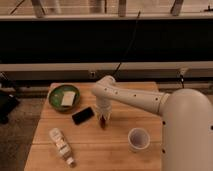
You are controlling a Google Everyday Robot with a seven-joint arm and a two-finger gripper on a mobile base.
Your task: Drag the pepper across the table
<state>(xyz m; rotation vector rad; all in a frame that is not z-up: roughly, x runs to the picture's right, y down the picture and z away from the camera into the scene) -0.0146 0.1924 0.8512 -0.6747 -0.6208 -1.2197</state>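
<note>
The pepper (102, 122) is a small dark red item on the wooden table (115, 145), just right of the black phone. My gripper (103, 118) points down right over the pepper, at the end of the white arm that reaches in from the right. The gripper covers the pepper's top, so only its lower end shows.
A black phone (83, 115) lies left of the gripper. A green bowl (64, 96) with a pale sponge sits at the back left. A white bottle (61, 146) lies at the front left. A white cup (138, 139) stands at the front right.
</note>
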